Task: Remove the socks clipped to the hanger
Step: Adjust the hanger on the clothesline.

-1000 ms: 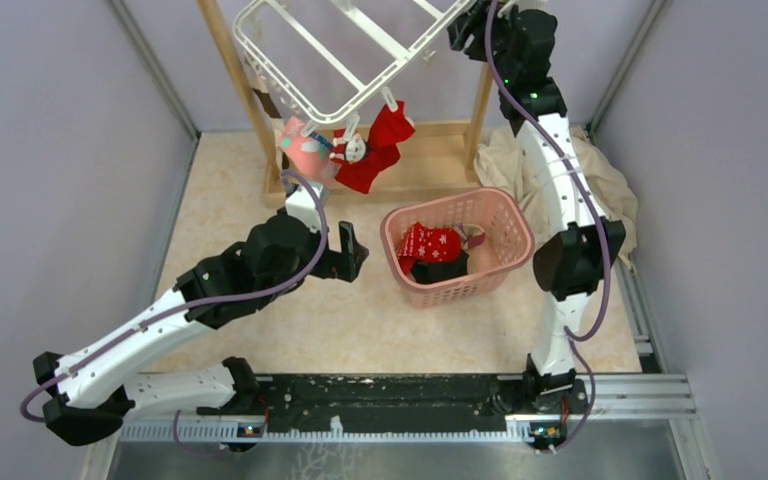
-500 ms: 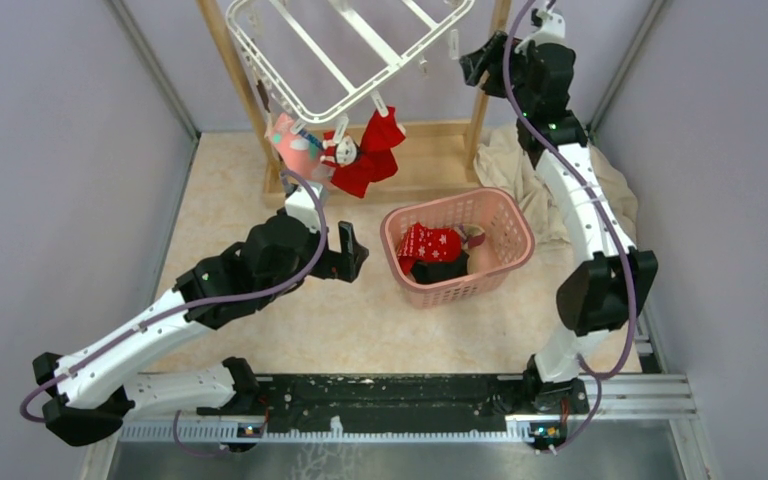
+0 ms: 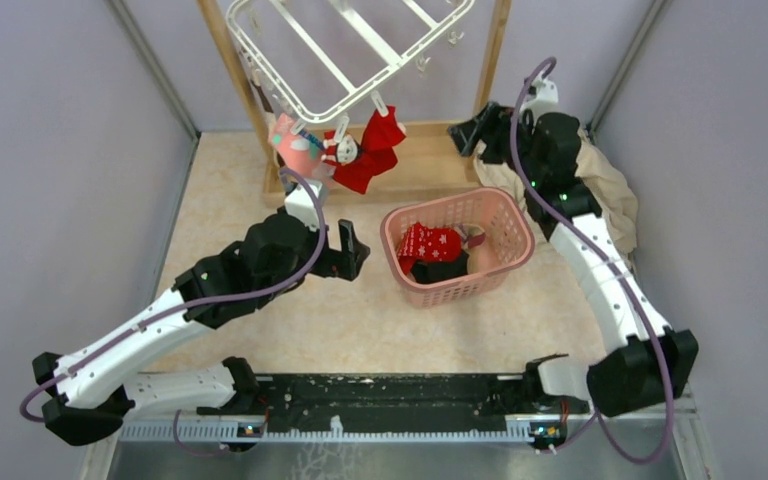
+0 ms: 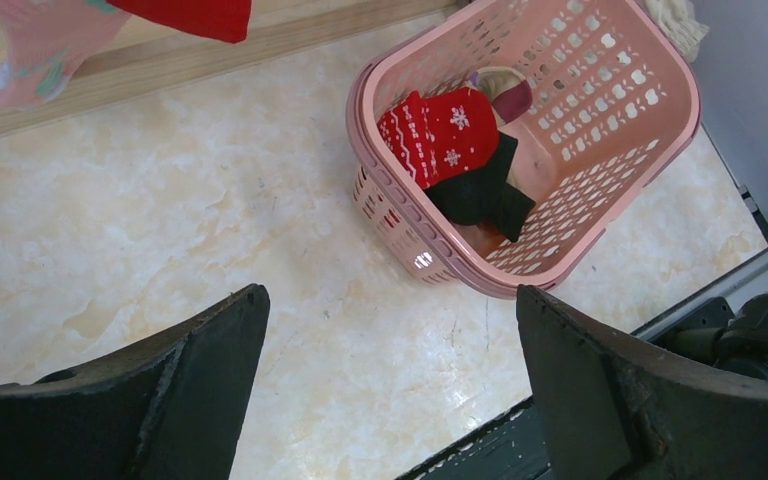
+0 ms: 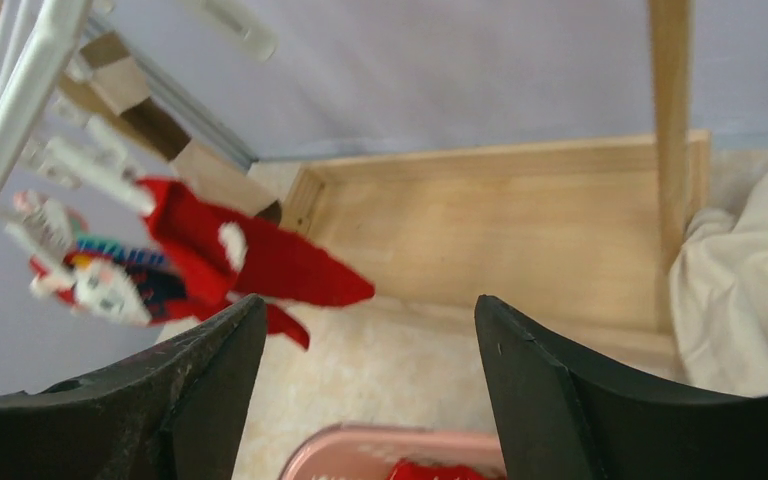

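The white hanger (image 3: 350, 60) hangs tilted from the wooden frame at the back. Still clipped to its near edge are a red sock (image 3: 378, 152), a pink sock (image 3: 296, 146) and a small figured sock between them. In the right wrist view the red sock (image 5: 260, 262) dangles from a clip, left of and apart from my fingers. My right gripper (image 3: 465, 135) is open and empty, high behind the basket. My left gripper (image 3: 352, 252) is wide open and empty, left of the basket. A red patterned sock (image 4: 438, 135) and a black sock (image 4: 480, 195) lie in the basket.
The pink lattice basket (image 3: 512, 225) stands mid-table between the arms. The wooden frame's base tray (image 5: 520, 230) and right post (image 5: 670, 120) stand behind it. A crumpled beige cloth (image 3: 608, 190) lies at the back right beneath the right arm.
My right arm came down from the hanger's right corner to a spot behind the basket, its jaws spreading wider. The hanger swung a little with its socks. The left arm stayed put.
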`<state>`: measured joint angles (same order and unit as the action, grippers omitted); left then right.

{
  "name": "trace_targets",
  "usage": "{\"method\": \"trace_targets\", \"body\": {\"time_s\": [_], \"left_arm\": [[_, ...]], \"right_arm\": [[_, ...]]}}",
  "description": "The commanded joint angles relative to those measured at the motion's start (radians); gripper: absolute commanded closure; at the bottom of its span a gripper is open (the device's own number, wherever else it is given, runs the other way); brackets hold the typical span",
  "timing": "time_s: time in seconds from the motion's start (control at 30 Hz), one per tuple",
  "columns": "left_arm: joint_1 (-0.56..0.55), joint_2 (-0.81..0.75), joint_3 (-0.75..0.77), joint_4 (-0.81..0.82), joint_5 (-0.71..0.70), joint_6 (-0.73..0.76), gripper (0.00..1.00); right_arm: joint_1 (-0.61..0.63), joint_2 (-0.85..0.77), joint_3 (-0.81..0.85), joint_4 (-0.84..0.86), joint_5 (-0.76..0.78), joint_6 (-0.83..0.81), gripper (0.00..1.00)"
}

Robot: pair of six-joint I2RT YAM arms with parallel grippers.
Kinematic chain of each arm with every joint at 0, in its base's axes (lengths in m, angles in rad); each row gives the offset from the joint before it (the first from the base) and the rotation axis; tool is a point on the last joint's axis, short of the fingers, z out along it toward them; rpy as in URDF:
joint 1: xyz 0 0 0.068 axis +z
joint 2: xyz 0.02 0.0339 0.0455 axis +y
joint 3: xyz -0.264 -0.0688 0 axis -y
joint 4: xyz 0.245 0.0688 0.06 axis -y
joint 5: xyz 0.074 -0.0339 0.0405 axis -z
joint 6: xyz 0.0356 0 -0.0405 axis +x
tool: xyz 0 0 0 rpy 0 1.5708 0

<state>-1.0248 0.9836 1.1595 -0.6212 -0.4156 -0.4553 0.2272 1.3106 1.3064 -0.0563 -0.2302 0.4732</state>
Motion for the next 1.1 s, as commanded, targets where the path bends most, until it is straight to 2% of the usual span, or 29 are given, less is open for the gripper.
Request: {"method": "trace_targets", "body": {"time_s": [0.0,0.33,1.07], "left_arm": [[0.003,0.006,0.028,0.038,0.019,0.013,0.01],[0.003,0.027,0.029,0.069,0.032,0.026,0.01],[0.004,0.046,0.027,0.078,0.067,0.020,0.01]], "right_arm": [[0.068,-0.159,-0.068,-0.037,-0.020,-0.033,0.22],[0.110,-0.318,-0.222,-0.143,-0.049,-0.058,0.15],[0.109,-0.327,-0.265,-0.135,-0.071,-0.053,0.16]]}}
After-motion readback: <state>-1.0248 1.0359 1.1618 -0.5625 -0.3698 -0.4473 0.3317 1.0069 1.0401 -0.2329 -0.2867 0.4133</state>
